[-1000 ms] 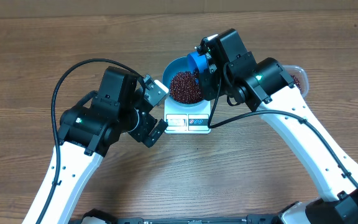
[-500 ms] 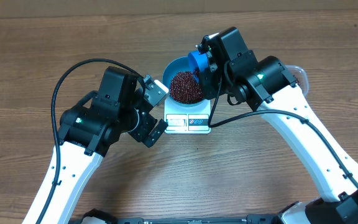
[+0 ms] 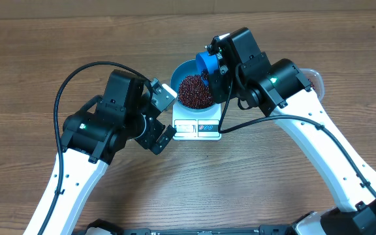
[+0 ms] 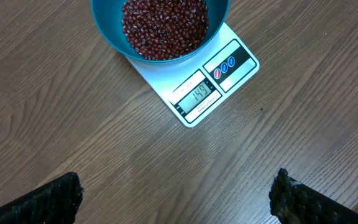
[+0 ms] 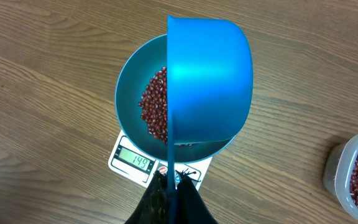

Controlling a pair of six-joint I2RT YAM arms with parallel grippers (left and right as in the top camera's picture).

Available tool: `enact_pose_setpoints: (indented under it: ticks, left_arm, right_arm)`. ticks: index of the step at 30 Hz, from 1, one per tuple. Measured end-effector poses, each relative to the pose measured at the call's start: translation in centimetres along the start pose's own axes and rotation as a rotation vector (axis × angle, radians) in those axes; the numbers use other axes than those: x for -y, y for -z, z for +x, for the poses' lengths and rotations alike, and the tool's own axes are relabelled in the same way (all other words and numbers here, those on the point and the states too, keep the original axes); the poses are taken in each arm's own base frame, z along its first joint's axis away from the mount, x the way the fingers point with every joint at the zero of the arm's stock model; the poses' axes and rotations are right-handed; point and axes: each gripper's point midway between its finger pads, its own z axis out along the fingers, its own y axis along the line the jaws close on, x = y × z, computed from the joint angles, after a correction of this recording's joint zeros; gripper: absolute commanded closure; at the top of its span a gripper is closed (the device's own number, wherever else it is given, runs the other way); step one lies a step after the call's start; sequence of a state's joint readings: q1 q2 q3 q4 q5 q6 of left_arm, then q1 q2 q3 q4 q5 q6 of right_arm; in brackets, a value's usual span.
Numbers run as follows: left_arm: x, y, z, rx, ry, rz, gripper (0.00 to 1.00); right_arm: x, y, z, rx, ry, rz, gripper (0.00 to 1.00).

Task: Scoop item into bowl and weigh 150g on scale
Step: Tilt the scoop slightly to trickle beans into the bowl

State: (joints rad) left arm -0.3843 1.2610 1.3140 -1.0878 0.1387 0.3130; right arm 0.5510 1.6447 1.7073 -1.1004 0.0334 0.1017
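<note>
Wooden table (image 5: 42, 62), beans (image 5: 154, 112) in bowl (image 5: 129, 93) on scale (image 5: 135, 163), right tool (image 5: 173, 190) gripping scoop (image 5: 210, 81)

We find the scale (image 3: 197, 128) on the table (image 3: 44, 52) near its middle, with the bowl (image 3: 183, 70) on the scale's rear part and the beans (image 3: 194, 91) heaped inside the bowl. A scoop (image 3: 207, 63) hangs above the bowl's right rear rim. A tub (image 5: 330, 174) holding more beans stands on the table, off to the right of the scale.

The beans (image 4: 165, 28) are dark red-brown, flecked paler; the bowl (image 4: 107, 34) is dull teal, the scoop (image 5: 210, 74) a brighter blue; the scale (image 4: 197, 81) is white; the table (image 3: 273, 183) is brown, streaky wood grain.
</note>
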Motion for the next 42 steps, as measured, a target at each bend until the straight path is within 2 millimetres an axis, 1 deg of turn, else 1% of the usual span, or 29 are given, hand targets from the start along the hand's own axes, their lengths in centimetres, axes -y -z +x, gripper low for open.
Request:
enact_pose_setpoints:
  ticks: [6, 11, 14, 24, 35, 42]
  left_arm:
    - [0.01, 0.0, 0.0, 0.0, 0.0, 0.0, 0.01]
    - [0.0, 0.0, 0.0, 0.0, 0.0, 0.0, 0.0]
    - [0.0, 0.0, 0.0, 0.0, 0.0, 0.0, 0.0]
    - [0.01, 0.0, 0.0, 0.0, 0.0, 0.0, 0.01]
    - [0.0, 0.0, 0.0, 0.0, 0.0, 0.0, 0.0]
    - [0.0, 0.0, 0.0, 0.0, 0.0, 0.0, 0.0]
  right_arm:
    - [0.04, -0.27, 0.08, -0.007, -0.004, 0.004, 0.96]
    - [-0.02, -0.15, -0.25, 0.0, -0.013, 0.004, 0.96]
    - [0.1, -0.2, 0.05, -0.013, -0.019, 0.006, 0.96]
    - [-0.07, -0.19, 0.06, -0.015, -0.023, -0.005, 0.96]
    - [0.51, -0.36, 0.09, -0.016, -0.029, 0.032, 0.96]
    - [0.42, -0.61, 0.36, -0.03, -0.038, 0.03, 0.96]
